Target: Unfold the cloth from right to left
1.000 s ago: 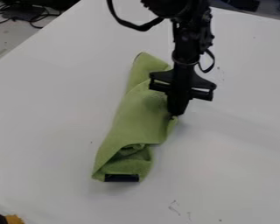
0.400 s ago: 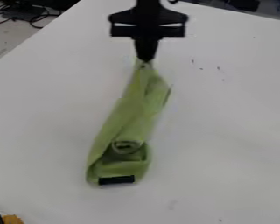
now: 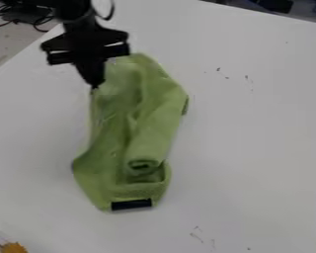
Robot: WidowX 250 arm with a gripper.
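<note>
White smooth desk (image 3: 246, 148) below, my black two-finger jaws grip the crumpled green fabric cloth (image 3: 152, 131); overpulling could drag it whole.

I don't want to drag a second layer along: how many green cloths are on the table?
1: the green cloth, partly rolled, left of centre in the view, its upper-left edge at the gripper. Another could be hidden in its folds.
</note>
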